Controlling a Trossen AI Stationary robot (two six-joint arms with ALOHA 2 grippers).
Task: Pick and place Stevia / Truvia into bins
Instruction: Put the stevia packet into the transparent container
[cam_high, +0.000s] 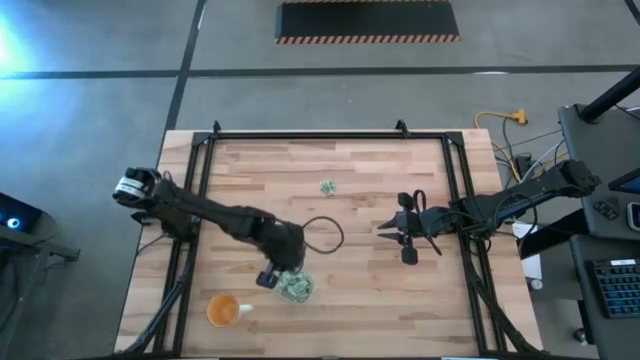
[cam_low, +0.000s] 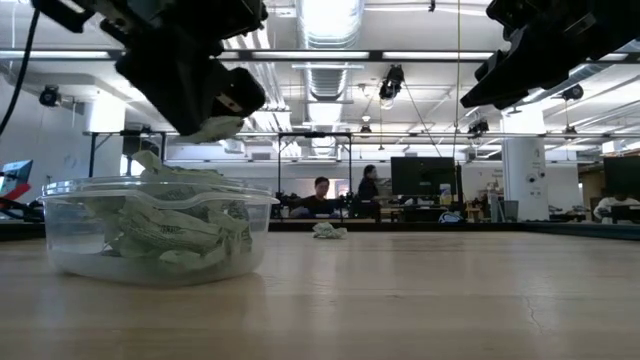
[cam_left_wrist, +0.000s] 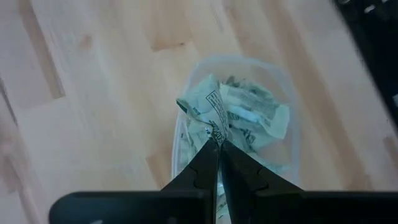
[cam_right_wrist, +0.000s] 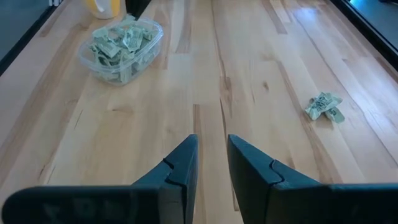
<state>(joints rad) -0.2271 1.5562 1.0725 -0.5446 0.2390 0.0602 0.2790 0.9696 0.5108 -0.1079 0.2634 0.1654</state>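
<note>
Left hand (cam_high: 270, 277) sits at lower centre-left of the overhead frame, directly over the clear tub (cam_high: 296, 286). From its wrist camera I see the fingers pinched together on one pale green-and-white sweetener packet (cam_left_wrist: 208, 111), which hangs crumpled from the tips above the pile. The level camera shows the same packet just clear of the tub rim, not yet resting on the heap.

Right hand (cam_high: 408, 238) waits right of centre over bare surface (cam_high: 380, 300), fingers narrowly parted, nothing between them.

Risks as I judge them:
- The tub already looks heaped to its rim. A release from this height could let the packet glance off the pile and slide out onto the wood.
- Paper this light may cling to a fingertip when I open, then drop outside the rim as I pull away.
- Descending further could nudge the tub; it looks light and is not fixed down.

Packets in the tub are creased and folded, lying at all angles. One loose packet (cam_high: 327, 186) lies alone at upper centre of the overhead frame, well apart from the tub. An orange cup (cam_high: 223, 311) stands near the tub at lower left.
</note>
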